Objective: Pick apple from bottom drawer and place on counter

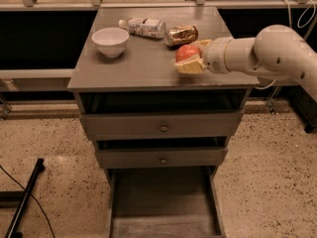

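Cream arm [257,53] level from right, claw [192,56] clasping apple [185,51], apparently over counter [138,66]

No legible text on bottle [142,27] or can [181,35]

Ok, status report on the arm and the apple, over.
Gripper shut on apple, over right side of counter. Bottom drawer open. Crushed can close behind apple, likely no obstacle.
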`<state>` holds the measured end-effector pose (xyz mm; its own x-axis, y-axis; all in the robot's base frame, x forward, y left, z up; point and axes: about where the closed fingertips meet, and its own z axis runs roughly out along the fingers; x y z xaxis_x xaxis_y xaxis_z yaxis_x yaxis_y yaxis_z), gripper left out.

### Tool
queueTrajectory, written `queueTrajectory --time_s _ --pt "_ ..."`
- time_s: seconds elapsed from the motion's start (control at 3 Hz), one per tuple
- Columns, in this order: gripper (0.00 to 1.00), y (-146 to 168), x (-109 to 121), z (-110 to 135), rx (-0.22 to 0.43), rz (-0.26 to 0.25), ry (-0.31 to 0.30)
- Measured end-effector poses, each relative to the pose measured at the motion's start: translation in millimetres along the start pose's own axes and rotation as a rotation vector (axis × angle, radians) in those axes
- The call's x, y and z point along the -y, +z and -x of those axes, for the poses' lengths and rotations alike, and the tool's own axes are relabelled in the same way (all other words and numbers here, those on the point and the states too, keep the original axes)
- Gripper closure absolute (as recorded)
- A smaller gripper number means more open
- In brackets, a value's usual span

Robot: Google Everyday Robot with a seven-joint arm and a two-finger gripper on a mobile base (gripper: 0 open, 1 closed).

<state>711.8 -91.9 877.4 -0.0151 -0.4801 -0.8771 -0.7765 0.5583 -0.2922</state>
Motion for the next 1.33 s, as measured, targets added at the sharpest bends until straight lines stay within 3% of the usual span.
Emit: queueTrajectory --time_s 0.33,0.67,1.33 --pt "1.0 1.5 0.2 -23.9 -0.031 0.012 0.065" --pt "0.82 1.6 0.1 -24.0 -0.031 0.012 0.067" --pt "0.35 1.7 0.1 -24.0 -0.031 0.012 0.067"
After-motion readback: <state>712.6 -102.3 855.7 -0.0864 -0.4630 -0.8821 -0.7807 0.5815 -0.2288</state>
